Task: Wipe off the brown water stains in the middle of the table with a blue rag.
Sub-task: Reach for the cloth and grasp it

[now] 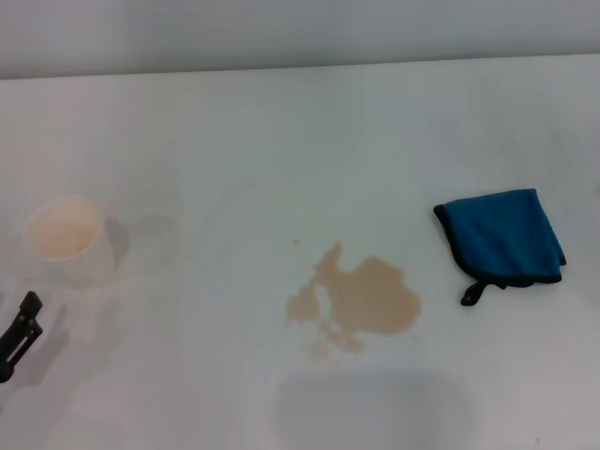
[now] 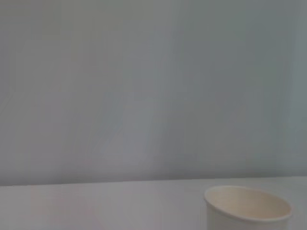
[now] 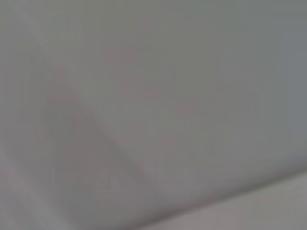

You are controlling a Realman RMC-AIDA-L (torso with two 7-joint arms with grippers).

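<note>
The blue rag (image 1: pixel 502 234) sat folded on the table (image 1: pixel 281 131), right of the brown water stains (image 1: pixel 361 298). It looked soft and floppy, so pinching a folded edge seemed best. The left gripper (image 1: pixel 19 333) sat idle near the paper cup (image 1: pixel 67 239); couldn't tell its opening. The right gripper wasn't visible.

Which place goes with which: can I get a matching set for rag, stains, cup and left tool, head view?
Things:
1. blue rag
2. brown water stains
3. paper cup
4. left tool

Places:
A. middle of the table
B. robot's left side, upright
C. low at the left edge of the view
D. robot's right side, folded

Pairs: 1-D, 2-A, 3-B, 4-C
</note>
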